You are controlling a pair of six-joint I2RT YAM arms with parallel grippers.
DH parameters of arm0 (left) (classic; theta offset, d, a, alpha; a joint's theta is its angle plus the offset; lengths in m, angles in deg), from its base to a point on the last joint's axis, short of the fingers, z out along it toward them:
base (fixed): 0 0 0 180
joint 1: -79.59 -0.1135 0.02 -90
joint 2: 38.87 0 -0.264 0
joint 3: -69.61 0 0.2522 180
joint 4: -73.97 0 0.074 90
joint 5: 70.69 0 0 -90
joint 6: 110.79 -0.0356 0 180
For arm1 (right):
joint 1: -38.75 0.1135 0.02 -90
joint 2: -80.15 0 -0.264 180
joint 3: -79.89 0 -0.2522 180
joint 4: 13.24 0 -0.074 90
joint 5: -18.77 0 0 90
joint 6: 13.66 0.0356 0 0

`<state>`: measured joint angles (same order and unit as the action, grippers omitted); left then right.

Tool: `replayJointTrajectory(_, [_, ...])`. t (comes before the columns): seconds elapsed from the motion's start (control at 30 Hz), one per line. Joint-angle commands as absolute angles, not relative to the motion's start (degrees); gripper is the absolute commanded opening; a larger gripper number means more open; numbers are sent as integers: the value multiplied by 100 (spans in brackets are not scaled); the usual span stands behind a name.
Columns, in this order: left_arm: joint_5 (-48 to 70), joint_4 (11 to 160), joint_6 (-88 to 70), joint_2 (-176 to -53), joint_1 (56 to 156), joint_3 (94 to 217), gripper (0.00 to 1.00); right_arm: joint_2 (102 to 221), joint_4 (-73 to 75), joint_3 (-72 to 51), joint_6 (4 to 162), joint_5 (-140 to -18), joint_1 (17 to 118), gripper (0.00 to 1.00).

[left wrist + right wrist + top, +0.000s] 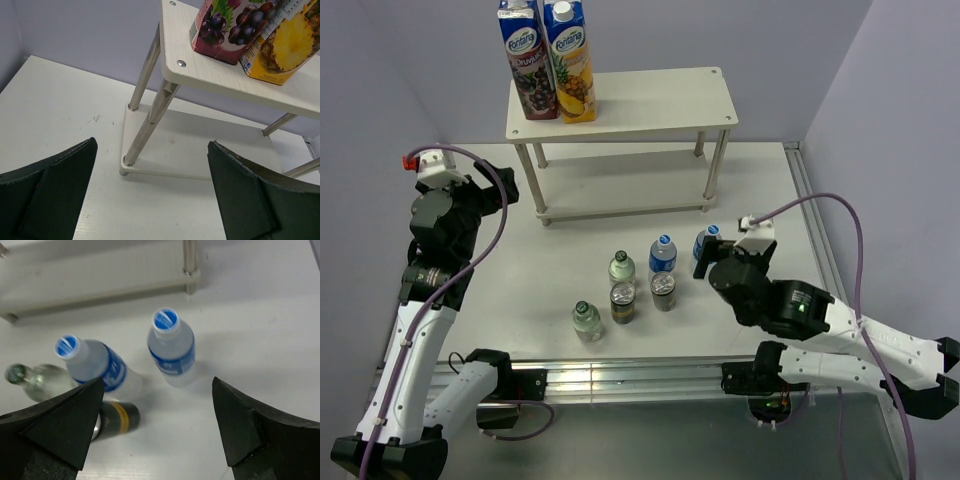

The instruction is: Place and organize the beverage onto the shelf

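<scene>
Cream-white boards on thin metal legs make up the shelf [660, 100]. It stands at the far side of the counter [520, 260], with only two tall juice cartons [550, 65] at the left end of its top board. None of the bottles or cans is on it yet. All six stand upright in a loose cluster on the counter in front of it, between the two arms. The rightmost water bottle [707, 240] and the second water bottle [663, 254] form the far row. Two green-capped bottles [622, 268] sit further left, and two dark cans [663, 291] stand in the middle, one just in front of the second water bottle.

The right jaws are spread wide and hold nothing, hovering just beside the rightmost water bottle. In the right wrist view that bottle stands ahead of the gap between the two fingers, touching neither. The left jaws are equally spread and empty, held off to the left and facing the shelf's front left leg [145, 125].

The step in hand looks like the approach to a first pick. The next move would call for bringing the right jaws down around the bottle's body (below the cap, on the labelled part), closing, and lifting straight up. The second water bottle and a can stand near the left finger's path, so a careless descent could tip them. The free stretch of the top board beside the cartons, or the lower board, could then take the bottle.
</scene>
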<state>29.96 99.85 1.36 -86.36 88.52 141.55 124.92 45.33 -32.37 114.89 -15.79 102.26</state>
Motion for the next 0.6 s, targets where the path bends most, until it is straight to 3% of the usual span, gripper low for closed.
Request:
replayJointTrajectory(0.0, [3135, 9986, 126, -8616, 8856, 14165, 99, 11901, 4423, -3930, 12301, -1260, 10353, 95])
replayJointTrajectory(0.37, [3047, 10030, 144, -8678, 8856, 14182, 99, 12760, 2769, -4925, 12100, -1867, 10291, 98])
replayJointTrajectory(0.57, [3099, 10039, 127, -8660, 8856, 14156, 99, 13630, 2012, -4943, 12081, -2088, 9343, 98])
